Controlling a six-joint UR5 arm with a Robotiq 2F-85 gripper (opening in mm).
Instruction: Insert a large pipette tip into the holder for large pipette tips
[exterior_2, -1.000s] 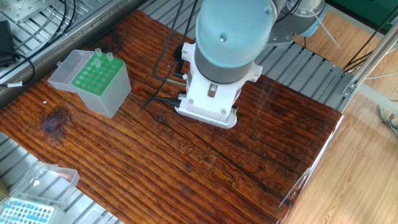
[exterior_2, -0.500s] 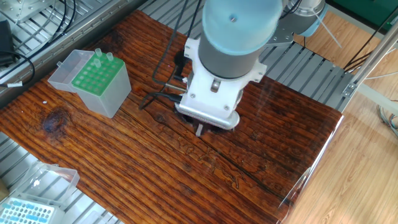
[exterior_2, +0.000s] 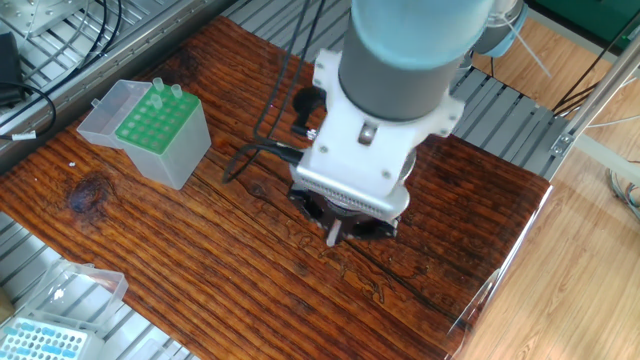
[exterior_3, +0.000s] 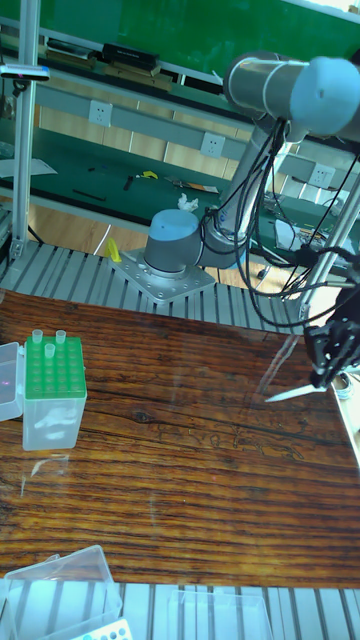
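Observation:
The large pipette tip (exterior_3: 293, 392) hangs lying almost level well above the wooden table, pointed end to the left, with my gripper (exterior_3: 325, 374) shut on its thick end. In the fixed view the arm's wrist hides most of the gripper (exterior_2: 346, 222); only a short grey piece of the tip (exterior_2: 333, 234) pokes out below it. The holder for large pipette tips (exterior_2: 155, 132) (exterior_3: 52, 398), grey with a green grid top, stands far to the left with its lid open. Two tips stand in its back row.
A flatter box with a light-blue grid (exterior_2: 40, 341) and a clear lid (exterior_3: 58, 582) sits off the table's front left corner. Black cables (exterior_2: 262, 150) trail over the table behind the wrist. The arm's base (exterior_3: 170, 250) is bolted behind the table.
The wrist has risen and shifted right, toward the camera. The gripper's dark fingers and the tip's end, hidden a second ago, now show beneath it.

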